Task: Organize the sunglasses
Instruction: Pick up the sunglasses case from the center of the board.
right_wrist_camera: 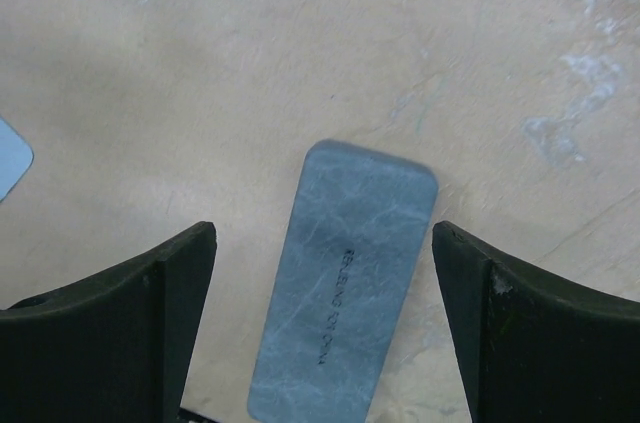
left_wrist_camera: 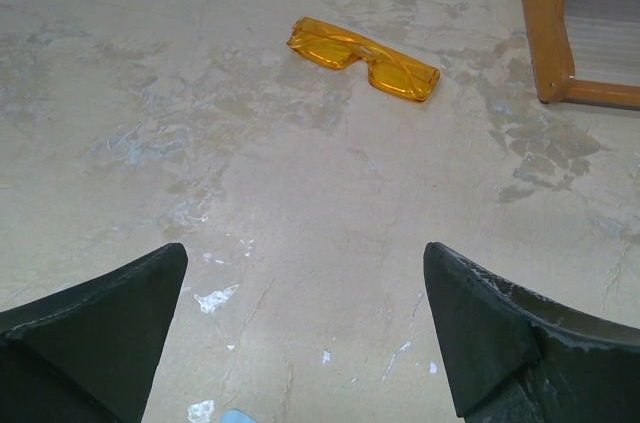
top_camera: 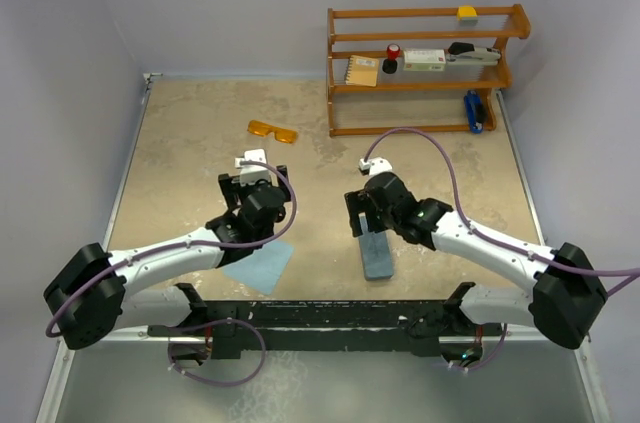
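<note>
The orange-amber sunglasses (top_camera: pixel 273 130) lie on the table, beyond my left gripper (top_camera: pixel 245 186). In the left wrist view the sunglasses (left_wrist_camera: pixel 363 58) sit far ahead of that gripper (left_wrist_camera: pixel 305 248), which is open and holds nothing. A shut blue-grey case (top_camera: pixel 377 253) lies flat near the front edge. My right gripper (top_camera: pixel 368 226) hovers over its far end. In the right wrist view the case (right_wrist_camera: pixel 345 283) sits between the open fingers of the right gripper (right_wrist_camera: pixel 322 228), with a gap on each side.
A light blue cloth (top_camera: pixel 260 265) lies by the left arm, and its corner (right_wrist_camera: pixel 10 158) shows at the right wrist view's left edge. A wooden shelf (top_camera: pixel 425 68) with small items stands at the back right, its foot (left_wrist_camera: pixel 560 33) near the sunglasses.
</note>
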Robot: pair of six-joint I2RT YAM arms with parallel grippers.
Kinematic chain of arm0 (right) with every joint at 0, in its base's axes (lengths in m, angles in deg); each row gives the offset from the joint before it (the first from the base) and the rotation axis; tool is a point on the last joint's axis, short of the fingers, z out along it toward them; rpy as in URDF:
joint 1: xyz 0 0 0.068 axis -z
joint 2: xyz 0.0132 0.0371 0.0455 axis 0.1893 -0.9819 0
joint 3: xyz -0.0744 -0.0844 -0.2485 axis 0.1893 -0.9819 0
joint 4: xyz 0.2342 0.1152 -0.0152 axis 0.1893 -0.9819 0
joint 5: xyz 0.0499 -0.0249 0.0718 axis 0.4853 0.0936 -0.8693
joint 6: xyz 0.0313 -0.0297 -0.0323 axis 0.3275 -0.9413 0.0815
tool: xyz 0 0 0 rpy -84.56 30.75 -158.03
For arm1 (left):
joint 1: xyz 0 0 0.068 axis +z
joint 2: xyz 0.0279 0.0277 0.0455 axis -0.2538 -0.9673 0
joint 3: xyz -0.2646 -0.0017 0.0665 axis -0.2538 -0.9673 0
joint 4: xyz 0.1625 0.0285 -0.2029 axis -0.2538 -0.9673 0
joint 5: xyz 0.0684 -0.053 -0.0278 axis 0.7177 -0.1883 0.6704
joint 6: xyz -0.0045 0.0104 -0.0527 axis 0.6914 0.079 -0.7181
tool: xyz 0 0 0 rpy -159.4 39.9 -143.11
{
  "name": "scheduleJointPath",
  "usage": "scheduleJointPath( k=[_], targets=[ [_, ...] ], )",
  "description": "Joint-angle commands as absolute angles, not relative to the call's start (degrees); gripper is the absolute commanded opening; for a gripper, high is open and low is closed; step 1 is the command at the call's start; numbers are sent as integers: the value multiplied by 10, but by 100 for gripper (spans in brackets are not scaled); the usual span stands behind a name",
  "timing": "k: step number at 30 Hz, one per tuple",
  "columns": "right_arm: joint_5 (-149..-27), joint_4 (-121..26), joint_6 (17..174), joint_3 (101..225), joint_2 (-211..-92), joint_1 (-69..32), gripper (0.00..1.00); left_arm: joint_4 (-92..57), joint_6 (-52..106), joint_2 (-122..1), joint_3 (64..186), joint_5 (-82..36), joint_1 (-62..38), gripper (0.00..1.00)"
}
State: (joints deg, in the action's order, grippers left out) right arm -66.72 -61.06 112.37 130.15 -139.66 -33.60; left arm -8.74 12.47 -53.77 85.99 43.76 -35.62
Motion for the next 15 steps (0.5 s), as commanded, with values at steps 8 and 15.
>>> scheduleJointPath(
  k=[8,15],
  targets=[
    [-628,-717,1218,1305,-1395,-395,94,-64,109,-499,830,431,-358,100],
    [-637,-716,1242,1283,-1402,-396,95,-66,109,-500,827,431,-359,100]
  ],
)
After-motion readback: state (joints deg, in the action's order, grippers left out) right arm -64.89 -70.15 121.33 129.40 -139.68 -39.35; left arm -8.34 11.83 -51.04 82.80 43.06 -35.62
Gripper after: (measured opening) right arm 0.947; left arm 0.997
